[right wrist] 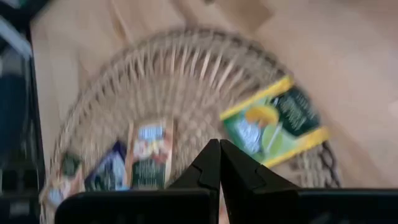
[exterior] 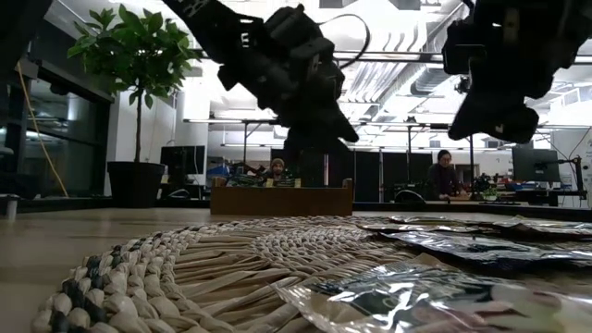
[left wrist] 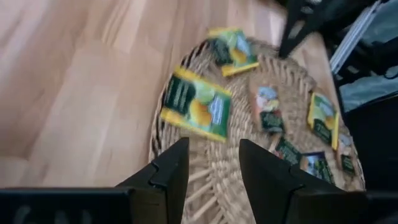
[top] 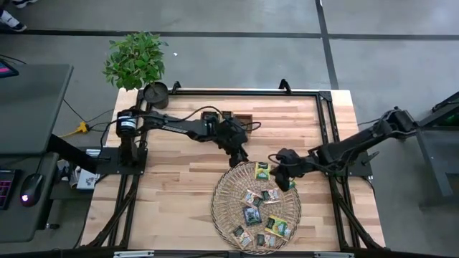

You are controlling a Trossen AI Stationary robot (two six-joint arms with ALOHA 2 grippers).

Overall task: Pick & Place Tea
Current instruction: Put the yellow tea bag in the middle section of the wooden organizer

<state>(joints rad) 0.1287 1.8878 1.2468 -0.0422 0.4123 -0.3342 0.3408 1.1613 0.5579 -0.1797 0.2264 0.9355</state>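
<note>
A round woven tray (top: 219,208) lies at the table's near middle with several tea sachets (top: 252,213) lying flat in it. One green-and-yellow sachet (top: 263,170) (left wrist: 196,106) (right wrist: 273,127) rests on the tray's far rim. My left gripper (top: 242,156) (left wrist: 214,165) hovers open over the far left rim, with nothing between its fingers. My right gripper (top: 282,179) (right wrist: 219,158) hovers shut and holding nothing over the tray's far right part. In the low view both hang clear above the tray (exterior: 139,268).
A brown wooden box (top: 226,116) (exterior: 282,199) stands at the far middle of the table behind the left arm. A potted plant (top: 136,61) stands at the far left corner. Black frame rails (top: 326,129) run along the table's edges. Bare wood lies left of the tray.
</note>
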